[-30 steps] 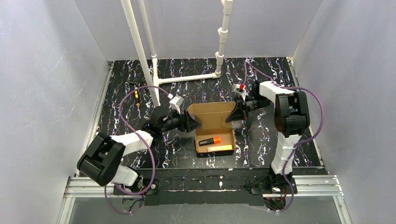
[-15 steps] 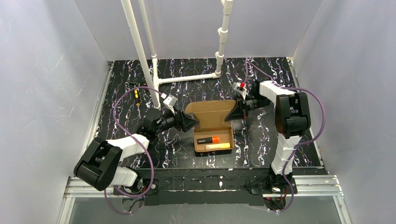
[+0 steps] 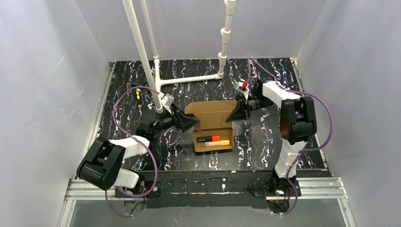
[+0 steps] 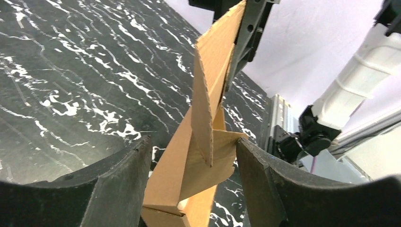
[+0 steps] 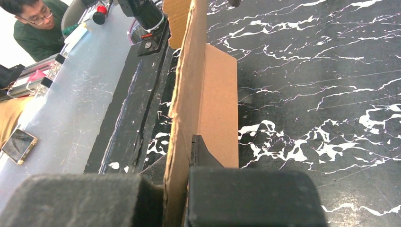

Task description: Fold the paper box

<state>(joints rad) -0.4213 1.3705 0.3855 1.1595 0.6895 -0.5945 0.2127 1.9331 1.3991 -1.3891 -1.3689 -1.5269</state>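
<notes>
**Lid up, side flaps next**

The paper box [image 3: 215, 127] sits mid-bench, between the two arms. Its tray lies flat with the opening upward and its long axis running left to right. The lid rises from the tray's far edge, its inner face towards the near side. A black-and-orange marker [image 3: 208, 138] and a pale stick [image 3: 217, 143] lie in the tray, parallel to that axis.

The right tool [image 3: 235, 115] is closed narrow on the lid's right edge, pinching the cardboard. The left tool [image 3: 189, 123] stands wide, its fingers on either side of the lid's left ear flap; it does not look clamped.

The step in hand looks like closing the lid. Next, I judge, the left ear flap must turn inward, and both tools must then swing the lid towards the near side and down. The flaps need to slip inside the tray walls without catching the marker.
</notes>
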